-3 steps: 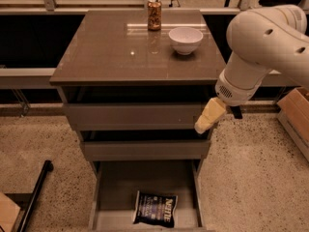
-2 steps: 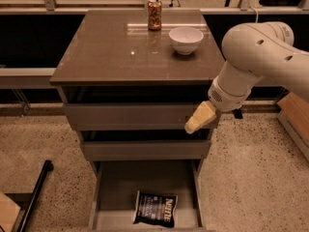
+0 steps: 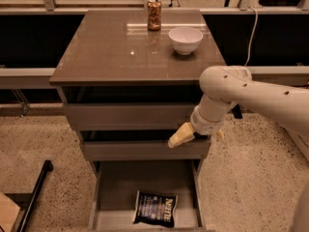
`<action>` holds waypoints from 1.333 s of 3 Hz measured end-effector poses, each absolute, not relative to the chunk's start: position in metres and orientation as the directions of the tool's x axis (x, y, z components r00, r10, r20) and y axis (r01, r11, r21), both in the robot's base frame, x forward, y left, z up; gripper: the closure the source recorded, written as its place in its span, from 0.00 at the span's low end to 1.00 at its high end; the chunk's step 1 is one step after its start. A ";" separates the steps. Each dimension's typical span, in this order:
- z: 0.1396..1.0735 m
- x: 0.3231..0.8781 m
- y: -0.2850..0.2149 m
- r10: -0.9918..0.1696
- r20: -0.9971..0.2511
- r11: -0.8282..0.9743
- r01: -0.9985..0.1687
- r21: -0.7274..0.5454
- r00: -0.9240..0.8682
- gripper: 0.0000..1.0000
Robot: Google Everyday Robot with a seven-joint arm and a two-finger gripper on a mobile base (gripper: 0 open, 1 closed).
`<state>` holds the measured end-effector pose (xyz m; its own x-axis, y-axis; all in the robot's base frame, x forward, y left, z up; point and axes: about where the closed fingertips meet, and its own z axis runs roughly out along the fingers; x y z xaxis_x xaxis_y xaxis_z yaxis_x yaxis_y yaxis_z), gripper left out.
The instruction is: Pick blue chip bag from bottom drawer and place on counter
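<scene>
The blue chip bag [image 3: 154, 209] lies flat on the grey floor of the open bottom drawer [image 3: 111, 187], near its front, white lettering up. My gripper [image 3: 200, 135] hangs in front of the middle drawer's right end, well above the bag and to its right. It is open and empty: one yellow fingertip [image 3: 180, 136] points left and the other [image 3: 220, 134] peeks out behind the wrist. The glossy counter [image 3: 111, 52] tops the cabinet above it.
A white bowl [image 3: 185, 39] and a brown can [image 3: 154, 14] stand at the back of the counter. The two upper drawers [image 3: 130, 115] are slightly out. A black pole [image 3: 34, 197] lies on the speckled floor at the left. My white arm [image 3: 270, 98] comes in from the right.
My arm has swung left and lower, bringing the gripper from beside the cabinet's right edge to in front of the middle drawer. The bag has not moved.
</scene>
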<state>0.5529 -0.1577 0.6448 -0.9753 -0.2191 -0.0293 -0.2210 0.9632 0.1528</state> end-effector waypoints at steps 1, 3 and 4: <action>0.578 0.541 -0.142 -0.132 0.066 0.978 -0.119 0.169 -0.989 0.00; 0.546 0.533 -0.114 -0.137 0.093 0.952 -0.105 0.286 -0.986 0.00; 0.503 0.517 -0.081 -0.111 0.132 0.918 -0.051 0.393 -0.985 0.00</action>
<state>0.5172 -0.0810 0.5026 -0.9850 -0.1111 0.1322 -0.0508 0.9180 0.3932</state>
